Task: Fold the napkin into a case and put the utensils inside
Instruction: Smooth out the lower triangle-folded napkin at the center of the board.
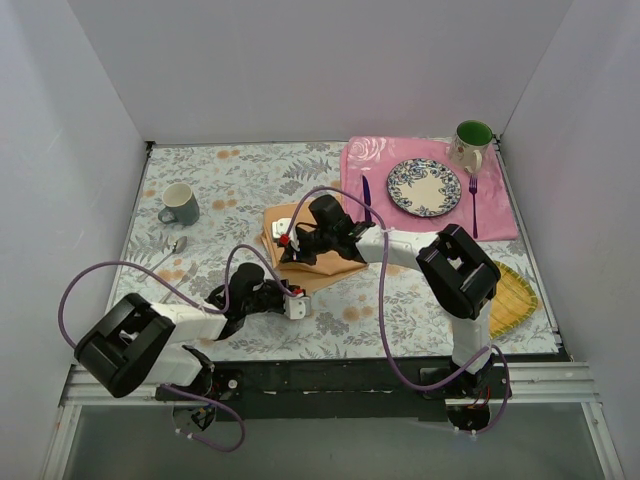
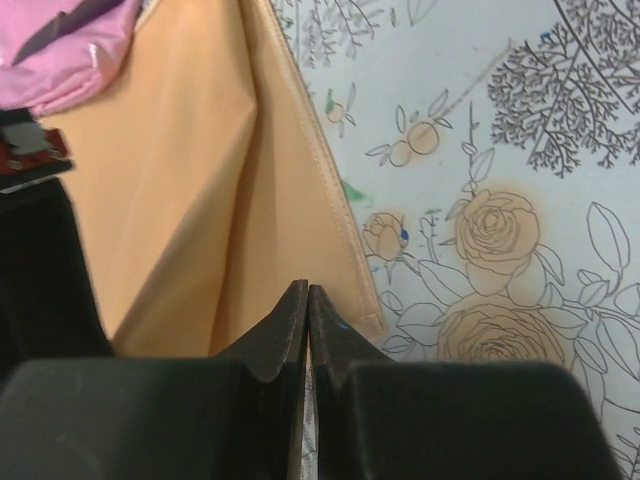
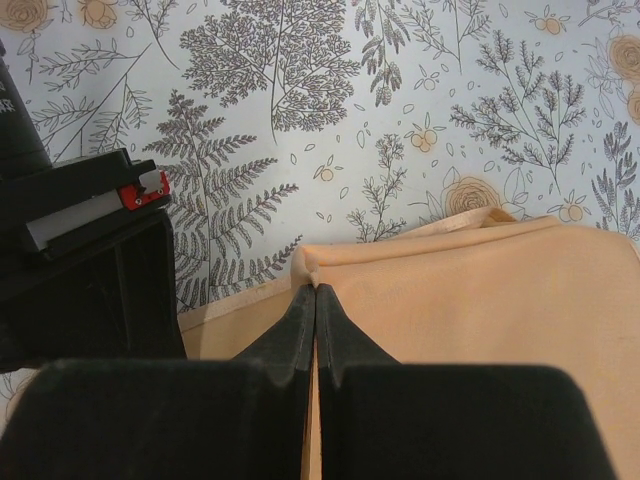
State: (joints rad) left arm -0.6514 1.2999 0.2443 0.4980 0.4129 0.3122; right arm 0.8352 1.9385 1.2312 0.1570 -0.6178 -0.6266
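The floral-printed table (image 1: pixel 250 170) carries everything, with the left gripper (image 1: pixel 296 300) and the right gripper (image 1: pixel 287 243) low over its middle. The pink placemat (image 1: pixel 372 160) lies beyond the right gripper and off to its right, at the far edge.

The peach-orange napkin (image 1: pixel 328 274) lies on the table directly under both grippers, with one layer folded over another and lifted off it at the right gripper. The right gripper (image 3: pixel 315 290) is clenched on the corner of the upper layer, where the cloth puckers up at the tips. The left gripper (image 2: pixel 308 298) is also clenched, its tips meeting over the napkin's (image 2: pixel 200 200) near edge by a corner. It seems to nip the cloth there, though the fingers hide whether any lies between them.

A yellow ribbed mat (image 1: pixel 515 300) lies well to the right of both grippers, partly under the right arm. The patterned plate (image 1: pixel 400 176) sits on the placemat, with a green-lined mug (image 1: pixel 471 143) just past it. A grey mug (image 1: pixel 180 204) stands well to the left of the left gripper.

The knife (image 1: pixel 367 200) lies on the placemat left of the plate, nearest the right gripper, and the fork (image 1: pixel 473 205) lies right of the plate. Neither touches the napkin. A spoon (image 1: pixel 172 252) lies near the grey mug.
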